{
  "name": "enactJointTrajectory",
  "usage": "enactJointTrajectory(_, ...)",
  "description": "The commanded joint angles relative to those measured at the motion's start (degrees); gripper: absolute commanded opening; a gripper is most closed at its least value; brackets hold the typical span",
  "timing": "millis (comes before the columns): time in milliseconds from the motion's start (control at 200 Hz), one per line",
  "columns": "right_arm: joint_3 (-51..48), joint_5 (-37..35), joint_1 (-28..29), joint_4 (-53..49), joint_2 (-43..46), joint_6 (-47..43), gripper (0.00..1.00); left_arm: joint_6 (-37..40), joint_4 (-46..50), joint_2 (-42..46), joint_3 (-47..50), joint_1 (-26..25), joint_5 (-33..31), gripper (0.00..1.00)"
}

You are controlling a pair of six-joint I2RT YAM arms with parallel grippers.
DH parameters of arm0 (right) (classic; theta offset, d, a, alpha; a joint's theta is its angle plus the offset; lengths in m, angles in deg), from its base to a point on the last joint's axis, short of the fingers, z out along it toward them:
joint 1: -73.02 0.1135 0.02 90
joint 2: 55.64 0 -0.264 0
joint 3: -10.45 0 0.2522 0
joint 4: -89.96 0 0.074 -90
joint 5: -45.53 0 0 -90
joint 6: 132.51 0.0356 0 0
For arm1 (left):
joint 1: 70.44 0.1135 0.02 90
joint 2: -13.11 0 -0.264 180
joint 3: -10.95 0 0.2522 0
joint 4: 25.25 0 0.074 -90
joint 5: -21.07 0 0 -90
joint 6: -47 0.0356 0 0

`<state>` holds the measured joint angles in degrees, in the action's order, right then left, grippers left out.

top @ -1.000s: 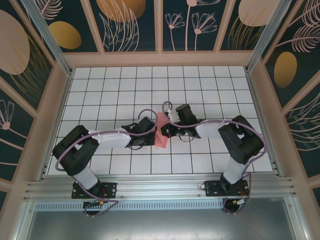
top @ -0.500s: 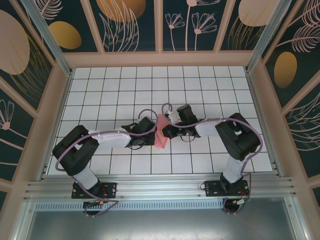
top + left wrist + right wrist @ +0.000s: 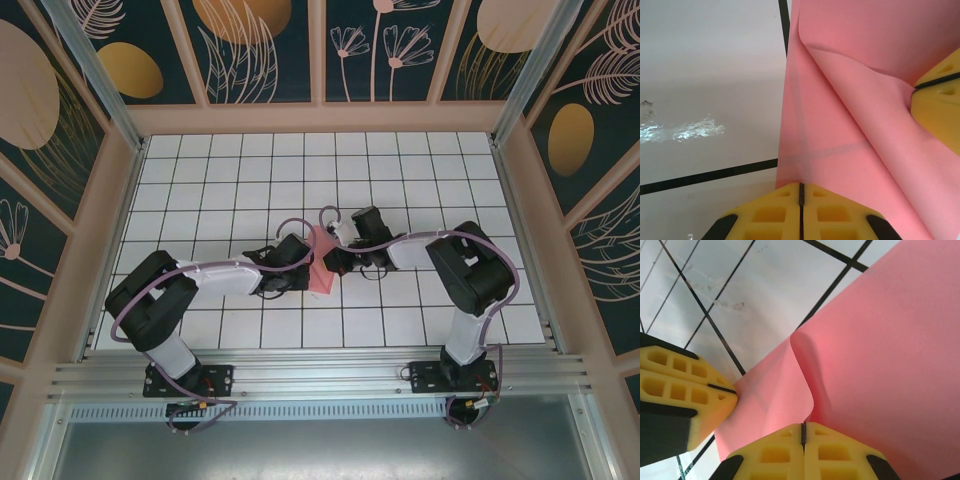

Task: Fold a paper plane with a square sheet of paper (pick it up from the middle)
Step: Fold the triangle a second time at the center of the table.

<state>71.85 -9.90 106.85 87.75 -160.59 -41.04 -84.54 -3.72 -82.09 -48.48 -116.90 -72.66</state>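
Observation:
The salmon-pink sheet of paper (image 3: 322,263) lies bent under both grippers near the middle of the tiled floor. Seen from the left wrist, the paper (image 3: 840,100) curves upward in a soft fold, and my left gripper (image 3: 801,186) is shut on its near edge. My right gripper's yellow fingers (image 3: 940,100) pinch the paper at the right of that view. In the right wrist view the paper (image 3: 880,340) buckles into a rounded fold, my right gripper (image 3: 803,426) is shut on it, and the left gripper's yellow fingers (image 3: 685,385) hold its far edge.
The white floor with black grid lines (image 3: 250,180) stretches all around the arms. Patterned panel walls (image 3: 320,50) and a wooden frame close the cell at the back and sides. The metal rail (image 3: 320,375) with both arm bases runs along the near edge.
My right gripper has dipped and turned a little, and the paper looks much the same. The left arm has barely moved.

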Motion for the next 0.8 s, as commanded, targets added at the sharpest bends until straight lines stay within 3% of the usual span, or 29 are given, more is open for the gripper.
enactJointTrajectory(0,1.0,0.0,-0.2,-0.5,-0.8,-2.5,0.01,1.1,7.3,-1.4,1.0,0.4,-2.3,0.08)
enactJointTrajectory(796,1.3,-2.0,-0.2,0.4,-1.1,-4.6,0.02,1.5,6.9,-1.2,1.7,0.4,-1.8,0.08)
